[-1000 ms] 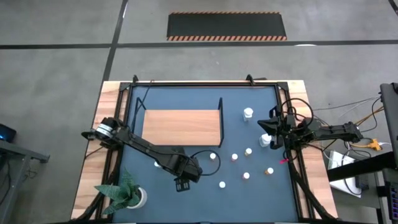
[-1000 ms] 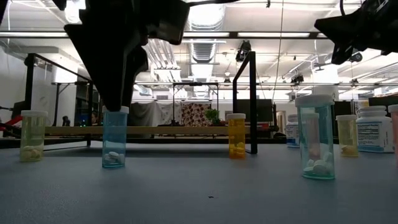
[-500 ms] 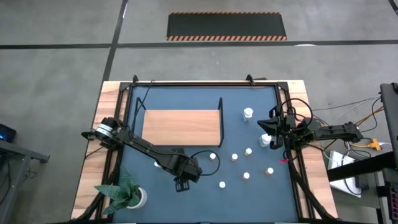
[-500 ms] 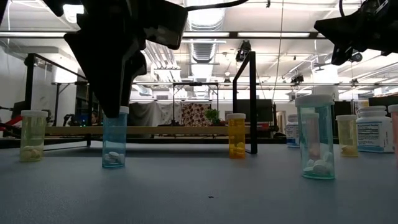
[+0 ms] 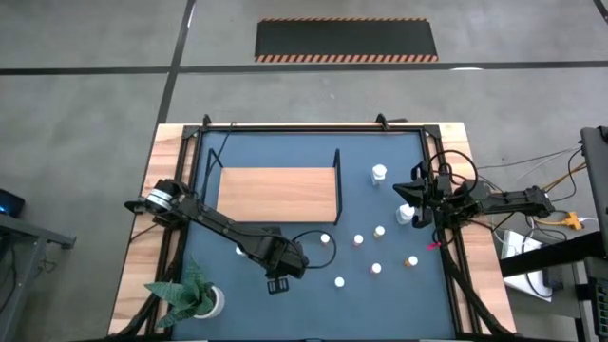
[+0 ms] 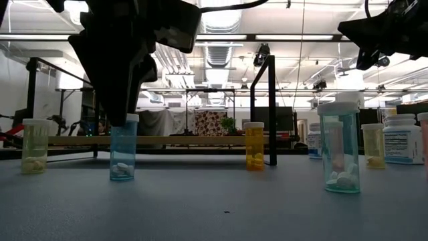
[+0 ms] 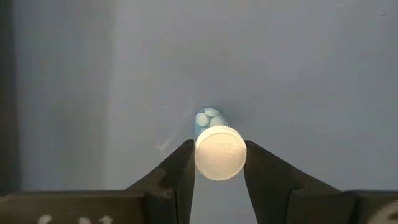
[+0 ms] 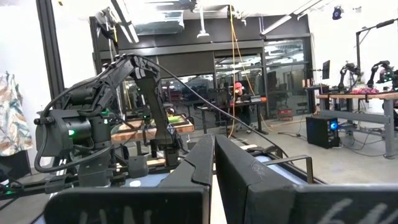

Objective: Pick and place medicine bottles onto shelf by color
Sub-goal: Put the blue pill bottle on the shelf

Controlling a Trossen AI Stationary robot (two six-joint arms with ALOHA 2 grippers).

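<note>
Between my left gripper's (image 7: 219, 163) two dark fingers (image 7: 181, 168) stands a small blue bottle (image 7: 217, 149) with a white cap, upright on the dark blue tabletop (image 5: 313, 294) near its front edge, well apart from the wooden shelf (image 5: 276, 194) behind it. From the wrist camera the cap sits almost centred in the gap, with a finger just beside it on each side; I judge the jaws spread and bracketing it, and I can't tell whether either pad is actually touching the plastic yet. In the low view the gripper (image 6: 124, 100) hangs right over the same bottle (image 6: 123, 148), tips about level with the cap. That is my worry: if I close this high I'd pinch only the cap, and so light a bottle could tip or squirt out; one finger landing first would nudge it sideways. I'd want to be lower on the body before squeezing. The other bottles, an orange one (image 6: 253, 146) and a yellowish one (image 6: 35, 146) among them, stand apart and shouldn't be disturbed, though the cluster toward the right (image 5: 378, 231) lies on my way round the shelf's black frame end (image 5: 336, 180). My right gripper (image 8: 213, 168) waits at the table's right edge with its fingers together, holding nothing.
</note>
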